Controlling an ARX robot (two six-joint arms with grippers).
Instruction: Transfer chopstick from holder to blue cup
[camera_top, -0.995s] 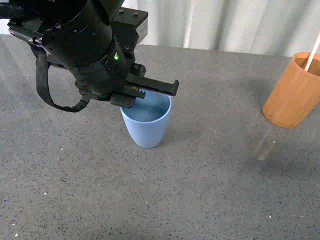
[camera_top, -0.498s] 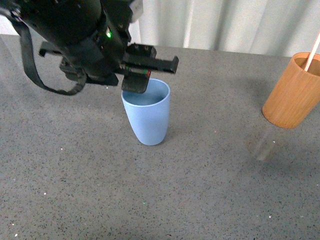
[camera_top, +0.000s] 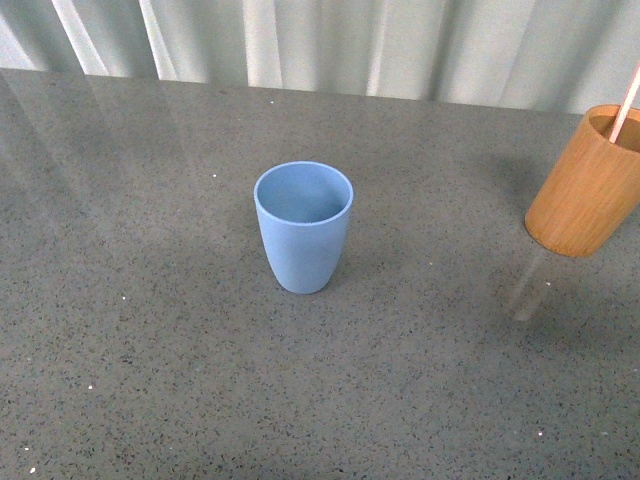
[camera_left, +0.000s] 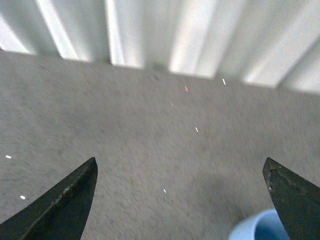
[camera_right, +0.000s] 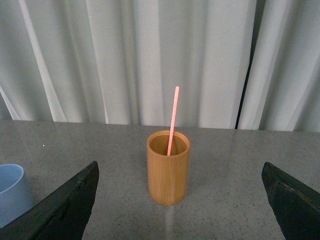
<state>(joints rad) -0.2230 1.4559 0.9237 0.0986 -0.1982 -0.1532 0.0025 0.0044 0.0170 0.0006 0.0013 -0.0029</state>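
Observation:
The light blue cup (camera_top: 303, 226) stands upright and empty in the middle of the grey table. At the right edge of the front view the orange-brown holder (camera_top: 587, 181) stands with one thin pinkish chopstick (camera_top: 626, 101) leaning out of it. Neither arm shows in the front view. My right gripper (camera_right: 180, 200) is open, facing the holder (camera_right: 168, 167) and its chopstick (camera_right: 172, 120) from a distance, with the blue cup (camera_right: 11, 192) off to one side. My left gripper (camera_left: 180, 200) is open over bare table, the blue cup's rim (camera_left: 257, 229) beside one finger.
A speckled grey tabletop (camera_top: 150, 330) spreads around both cups. Pale pleated curtains (camera_top: 380, 45) hang along the table's far edge, also behind the holder as curtains (camera_right: 125, 60) in the right wrist view.
My left arm, which hovered over the blue cup with its fingers at the rim, has pulled back out of the front view. The cup now stands slightly more upright and fully visible.

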